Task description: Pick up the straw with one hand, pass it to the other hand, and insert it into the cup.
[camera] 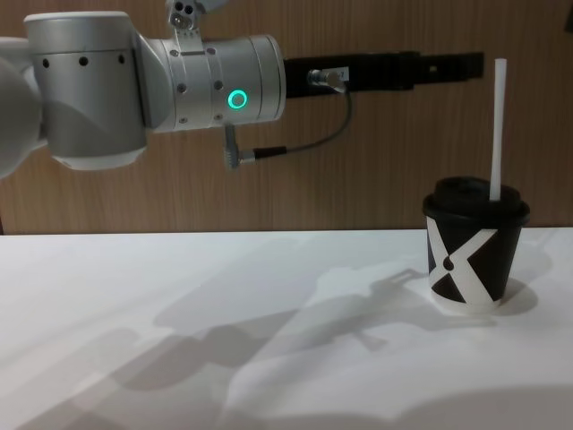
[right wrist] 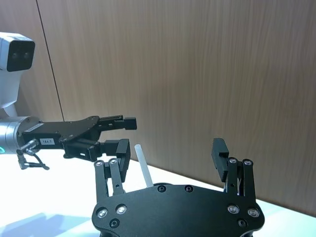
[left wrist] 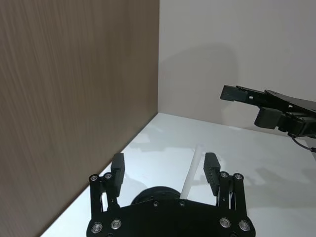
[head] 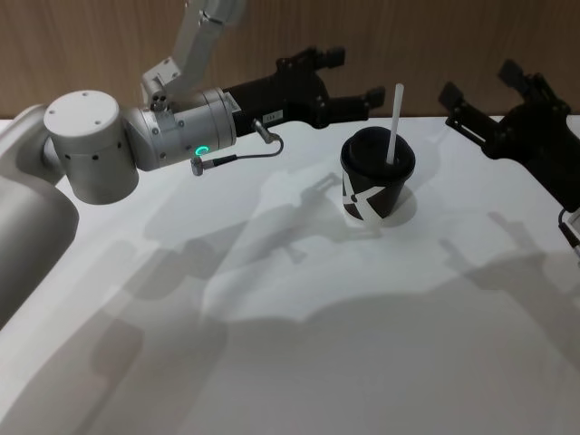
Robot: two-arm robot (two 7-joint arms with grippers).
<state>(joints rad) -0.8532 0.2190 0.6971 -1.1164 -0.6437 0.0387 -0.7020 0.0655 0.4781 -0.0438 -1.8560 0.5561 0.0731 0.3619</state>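
Observation:
The black cup (head: 376,177) with the white X pattern stands upright at the back middle of the table. The white straw (head: 394,122) stands through its domed lid, leaning slightly, with most of its length above the lid. My left gripper (head: 355,77), on the silver arm with the green ring, hovers open just behind and left of the cup and touches nothing. My right gripper (head: 478,82) is open and empty at the back right. In the chest view the straw (camera: 495,125) rises from the cup (camera: 470,260), with the left gripper (camera: 466,65) near its tip.
The white table (head: 272,362) stretches bare in front of the cup. A brown wood-grain wall (head: 91,45) runs close behind both grippers. The left arm's silver body (head: 163,136) reaches across the back left.

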